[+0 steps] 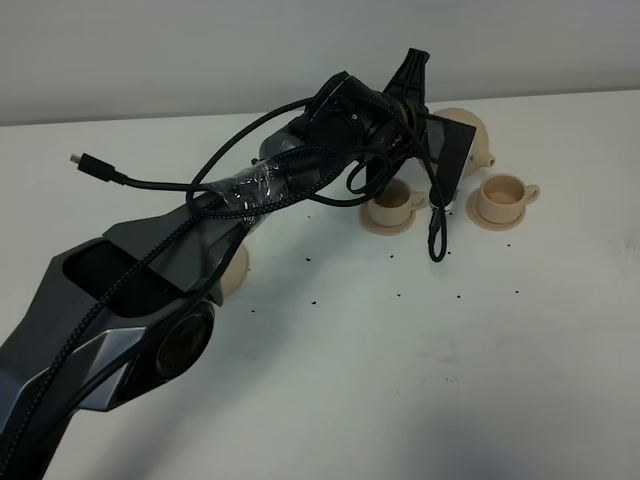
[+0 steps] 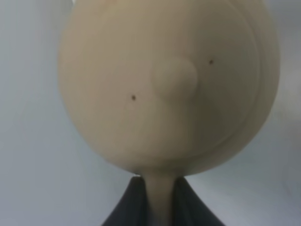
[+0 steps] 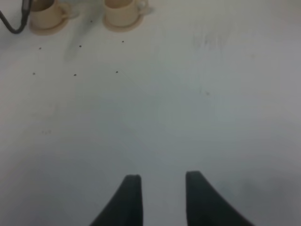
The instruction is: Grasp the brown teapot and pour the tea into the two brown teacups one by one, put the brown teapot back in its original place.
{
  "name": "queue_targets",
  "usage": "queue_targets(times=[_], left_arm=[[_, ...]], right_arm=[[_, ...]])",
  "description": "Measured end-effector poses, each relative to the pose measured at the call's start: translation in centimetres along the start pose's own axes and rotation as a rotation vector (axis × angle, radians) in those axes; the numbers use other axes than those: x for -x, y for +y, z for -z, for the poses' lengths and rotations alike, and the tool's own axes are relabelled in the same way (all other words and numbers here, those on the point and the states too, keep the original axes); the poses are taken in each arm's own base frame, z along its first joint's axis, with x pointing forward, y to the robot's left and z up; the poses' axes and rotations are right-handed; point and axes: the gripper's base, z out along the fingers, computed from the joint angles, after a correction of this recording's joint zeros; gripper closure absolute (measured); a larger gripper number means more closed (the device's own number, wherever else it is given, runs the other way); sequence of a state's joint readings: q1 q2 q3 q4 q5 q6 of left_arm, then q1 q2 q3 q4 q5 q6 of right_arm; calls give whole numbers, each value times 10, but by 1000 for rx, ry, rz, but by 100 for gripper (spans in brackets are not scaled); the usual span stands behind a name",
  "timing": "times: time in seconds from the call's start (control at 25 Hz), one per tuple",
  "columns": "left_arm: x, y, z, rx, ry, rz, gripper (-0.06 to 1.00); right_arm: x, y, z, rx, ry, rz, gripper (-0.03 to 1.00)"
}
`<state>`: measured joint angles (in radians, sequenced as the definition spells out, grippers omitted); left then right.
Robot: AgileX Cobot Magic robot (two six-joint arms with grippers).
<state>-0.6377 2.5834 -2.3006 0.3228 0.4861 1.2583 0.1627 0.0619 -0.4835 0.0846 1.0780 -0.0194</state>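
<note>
The white table is dotted with dark specks. My left gripper is clamped on the loop handle of the teapot, which I hold off the table at the far side. I judge the teapot to be stiff, smooth, brittle ceramic, heavier with tea inside. The handle is the right hold, though the pot may pivot there. My right gripper hangs open and empty. The saucer lies half hidden under my left arm. The teapot's spout points toward the right cup, and the left cup sits just beside the pot.
</note>
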Motion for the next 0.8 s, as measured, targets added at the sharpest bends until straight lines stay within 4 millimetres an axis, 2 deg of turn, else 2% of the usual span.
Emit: queue_targets(times=[0.2, 0.48, 0.8], left_arm=[[3, -7, -10, 9, 2, -29, 82], [16, -2, -8, 73, -20, -71, 82], [15, -2, -8, 82, -3, -116, 82]], right_arm=[[0, 0, 0, 3, 0, -2, 73], [0, 0, 0, 4, 0, -2, 73], [0, 0, 0, 4, 0, -2, 73]])
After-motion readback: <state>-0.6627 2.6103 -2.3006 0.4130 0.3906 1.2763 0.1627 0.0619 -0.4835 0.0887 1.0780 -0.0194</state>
